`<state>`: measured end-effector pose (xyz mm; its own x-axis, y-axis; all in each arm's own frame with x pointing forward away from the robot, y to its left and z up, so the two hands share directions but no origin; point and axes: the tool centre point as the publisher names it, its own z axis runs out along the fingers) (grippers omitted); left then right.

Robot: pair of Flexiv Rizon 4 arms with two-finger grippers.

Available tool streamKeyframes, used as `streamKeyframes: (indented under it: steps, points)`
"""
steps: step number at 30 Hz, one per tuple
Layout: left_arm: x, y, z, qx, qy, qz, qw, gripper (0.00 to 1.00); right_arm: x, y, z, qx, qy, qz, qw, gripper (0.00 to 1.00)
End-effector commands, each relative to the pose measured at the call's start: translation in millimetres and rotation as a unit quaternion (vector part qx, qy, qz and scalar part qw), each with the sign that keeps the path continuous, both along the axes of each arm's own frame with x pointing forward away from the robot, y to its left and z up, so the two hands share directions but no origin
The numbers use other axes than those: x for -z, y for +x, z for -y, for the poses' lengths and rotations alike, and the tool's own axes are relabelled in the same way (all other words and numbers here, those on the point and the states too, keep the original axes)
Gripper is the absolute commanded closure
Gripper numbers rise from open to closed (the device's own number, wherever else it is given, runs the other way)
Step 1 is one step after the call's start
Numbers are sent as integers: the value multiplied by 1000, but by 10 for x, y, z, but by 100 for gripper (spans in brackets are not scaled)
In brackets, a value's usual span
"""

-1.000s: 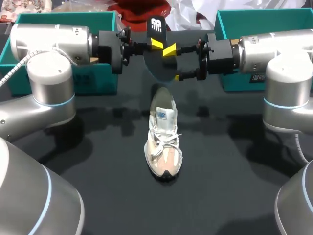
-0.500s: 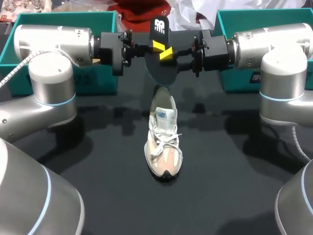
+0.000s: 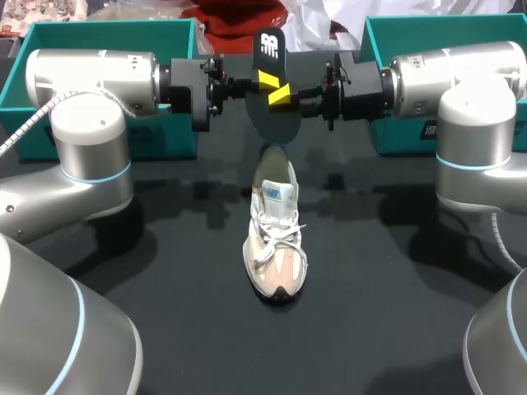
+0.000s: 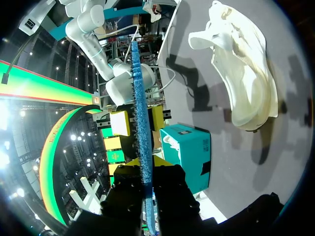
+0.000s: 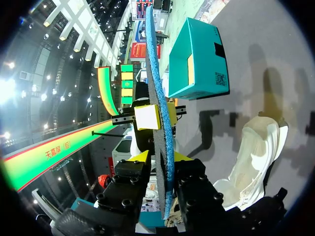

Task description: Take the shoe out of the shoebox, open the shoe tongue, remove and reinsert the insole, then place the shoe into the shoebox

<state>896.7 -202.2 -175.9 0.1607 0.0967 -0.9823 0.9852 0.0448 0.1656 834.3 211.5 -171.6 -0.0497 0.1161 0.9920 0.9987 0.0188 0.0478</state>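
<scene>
The dark insole (image 3: 272, 117) hangs upright on edge above the table, over the heel of the shoe. My left gripper (image 3: 263, 79) is shut on it from the left and my right gripper (image 3: 282, 95) is shut on it from the right. The white and beige shoe (image 3: 276, 234) lies on the black table (image 3: 165, 313) below, toe toward the front. In the left wrist view the insole's blue edge (image 4: 140, 123) runs up from between my fingers (image 4: 170, 189), with the shoe (image 4: 243, 73) beside it. The right wrist view shows the insole (image 5: 157, 98) between my fingers (image 5: 133, 174) and the shoe (image 5: 251, 157) below.
A teal shoebox (image 3: 107, 37) stands at the back left behind my left arm, and another teal box (image 3: 436, 29) at the back right behind my right arm. One teal box (image 4: 189, 147) shows in the left wrist view, the other (image 5: 202, 59) in the right.
My right gripper moved left to the insole and closed its fingers on it. The left gripper kept its hold; the insole shifted slightly. The shoe stayed put.
</scene>
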Motion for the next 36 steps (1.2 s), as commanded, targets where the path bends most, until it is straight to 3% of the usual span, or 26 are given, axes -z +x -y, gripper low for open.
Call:
streamKeyframes:
  steps: [1, 2, 9, 11, 12, 13, 21, 36]
  points:
    - [16, -21, 30, -3, -1, 2, 1000, 100, 11, -19, -19, 4, 0, 0, 1000, 96]
    - [18, -25, 29, -3, -1, 2, 1000, 100, 12, -22, -18, 4, 0, 0, 1000, 100]
    - [20, -72, 8, 2, -2, -5, 1000, 100, 29, -39, -28, 10, 2, -3, 1000, 100]
    - [-15, -95, -47, 2, 0, -15, 1000, 50, 37, -43, -23, 12, 2, -4, 1000, 100]
    - [-32, -106, -85, -4, 9, -18, 1000, 5, 41, -46, -15, 14, 1, -4, 1000, 100]
    - [-42, -116, -126, -11, 19, -23, 1000, 0, 44, -49, -4, 15, 2, -4, 1000, 100]
    - [-116, -220, -693, -1, 103, -145, 984, 0, 72, -39, 86, 19, -1, -3, 1000, 100]
    - [-116, -220, -693, -1, 103, -145, 984, 0, 102, -17, 101, 30, -1, -15, 999, 100]
